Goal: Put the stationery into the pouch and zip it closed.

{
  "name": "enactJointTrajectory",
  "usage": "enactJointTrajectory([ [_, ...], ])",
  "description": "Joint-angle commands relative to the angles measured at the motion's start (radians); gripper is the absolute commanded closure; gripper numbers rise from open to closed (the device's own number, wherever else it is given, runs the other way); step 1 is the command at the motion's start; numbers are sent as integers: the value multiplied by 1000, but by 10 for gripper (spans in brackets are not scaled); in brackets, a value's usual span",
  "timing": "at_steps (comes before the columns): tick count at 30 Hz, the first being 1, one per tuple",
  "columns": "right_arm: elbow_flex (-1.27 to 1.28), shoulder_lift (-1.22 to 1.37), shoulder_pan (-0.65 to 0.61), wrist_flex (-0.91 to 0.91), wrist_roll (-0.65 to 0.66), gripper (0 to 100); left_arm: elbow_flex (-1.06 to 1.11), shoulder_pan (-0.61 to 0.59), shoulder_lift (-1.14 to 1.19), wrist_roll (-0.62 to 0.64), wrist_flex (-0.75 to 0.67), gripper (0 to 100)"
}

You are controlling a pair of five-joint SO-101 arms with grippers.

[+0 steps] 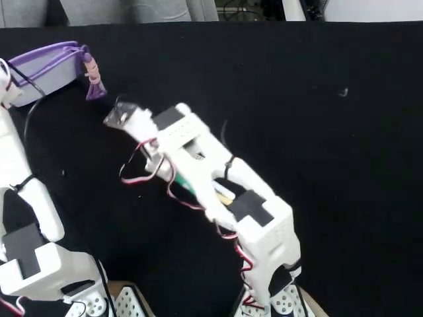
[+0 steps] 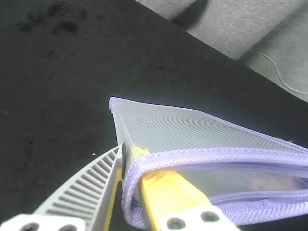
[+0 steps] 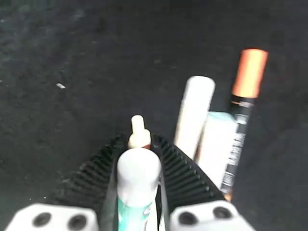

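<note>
A translucent mesh pouch (image 1: pixel 46 66) with purple trim is held at the table's far left; its pink zipper pull (image 1: pixel 92 71) hangs at its right end. My left gripper (image 2: pixel 124 156) is shut on the pouch's (image 2: pixel 192 130) purple edge, and in the high view it (image 1: pixel 8 78) sits at the pouch's left end. My right gripper (image 3: pixel 138 144) is shut at a teal tube with a white cap (image 3: pixel 138 175); from above it (image 1: pixel 120 117) is low over the table, well in front and to the right of the pouch. A white stick (image 3: pixel 195 108), a pale teal block (image 3: pixel 215 144) and an orange-capped pen (image 3: pixel 245 91) lie on the cloth beyond it.
Black cloth (image 1: pixel 330 132) covers the table. Green and yellow stationery (image 1: pixel 221 193) shows partly under the right arm near the middle. Red and black cables (image 1: pixel 142 172) loop beside that arm. Both arm bases stand at the near edge.
</note>
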Motion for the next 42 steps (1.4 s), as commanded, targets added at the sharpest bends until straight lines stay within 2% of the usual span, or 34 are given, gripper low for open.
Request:
enactJointTrajectory([
  [1, -136, -31, 69, 57, 0, 988, -38, 50, -8, 5, -21, 972],
  [5, -188, -113, 135, 74, -2, 988, -33, 113, -9, 5, -17, 972],
  [16, -202, -344, 212, 63, -12, 988, -185, 271, -9, 5, 195, 972],
  [22, -189, -435, 245, -28, -112, 988, -180, 323, -8, 5, 238, 972],
  [31, -189, -625, 285, -133, -117, 988, -180, 374, -9, 5, 282, 972],
  [37, -188, -743, 285, -250, -288, 988, -180, 387, -9, 5, 299, 972],
  [42, -147, -765, 259, -373, -367, 988, -162, 387, -9, 5, 296, 972],
])
